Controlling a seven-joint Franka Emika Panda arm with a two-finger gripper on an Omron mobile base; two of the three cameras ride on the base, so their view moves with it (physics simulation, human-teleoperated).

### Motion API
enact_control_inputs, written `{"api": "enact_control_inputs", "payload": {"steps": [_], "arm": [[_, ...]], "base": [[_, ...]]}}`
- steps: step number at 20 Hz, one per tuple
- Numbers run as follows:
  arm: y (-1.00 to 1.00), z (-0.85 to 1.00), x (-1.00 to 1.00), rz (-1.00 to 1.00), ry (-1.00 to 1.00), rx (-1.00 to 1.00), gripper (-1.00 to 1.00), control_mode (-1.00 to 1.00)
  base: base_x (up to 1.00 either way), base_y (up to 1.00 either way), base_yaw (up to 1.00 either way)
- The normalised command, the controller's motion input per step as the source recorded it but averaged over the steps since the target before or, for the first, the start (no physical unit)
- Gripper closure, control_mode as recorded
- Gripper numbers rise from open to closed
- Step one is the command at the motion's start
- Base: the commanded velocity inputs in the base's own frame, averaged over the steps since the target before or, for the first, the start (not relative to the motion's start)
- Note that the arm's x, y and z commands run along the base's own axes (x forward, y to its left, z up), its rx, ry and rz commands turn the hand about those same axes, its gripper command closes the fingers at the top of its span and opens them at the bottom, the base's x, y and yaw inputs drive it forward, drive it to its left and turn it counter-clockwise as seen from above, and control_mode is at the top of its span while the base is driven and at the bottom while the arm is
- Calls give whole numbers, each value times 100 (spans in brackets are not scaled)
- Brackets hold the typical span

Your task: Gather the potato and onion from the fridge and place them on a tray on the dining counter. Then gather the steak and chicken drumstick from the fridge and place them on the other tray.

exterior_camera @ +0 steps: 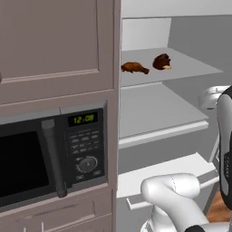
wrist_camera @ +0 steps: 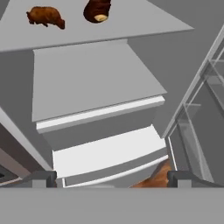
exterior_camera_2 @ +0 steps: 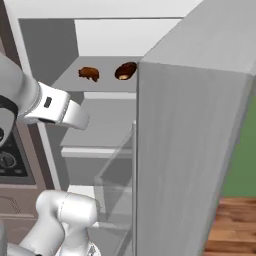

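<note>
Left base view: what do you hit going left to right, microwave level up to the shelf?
Microwave → drumstick → steak. Both meats lie apart on the same upper fridge shelf.

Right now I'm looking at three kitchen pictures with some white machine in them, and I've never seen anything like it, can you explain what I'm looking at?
It is a rendered kitchen. The white shape is a robot arm on a driving base. Two pictures come from cameras on the base, left and right behind the arm. The third comes from a camera on its hand, looking along the gripper, which is open and holds nothing. The fridge stands open beside a microwave. On an upper fridge shelf lie a chicken drumstick and, beside it, a darker steak.
</note>
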Motion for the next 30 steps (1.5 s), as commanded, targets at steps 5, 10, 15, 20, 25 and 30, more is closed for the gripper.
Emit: {"api": "enact_control_inputs", "payload": {"steps": [5,10,15,20,25,30], "arm": [[0,0,0,0,0,0,-100,100],[0,0,0,0,0,0,-100,100],[8,5,14,0,0,-1,-100,-100],[5,5,30,1,-8,1,-100,-100],[0,15,40,15,-13,15,-100,-100],[0,24,42,13,-11,12,-100,-100]], "base": [[67,48,-24],[40,9,-16],[16,0,0],[0,0,0],[0,0,0],[0,0,0]]}}
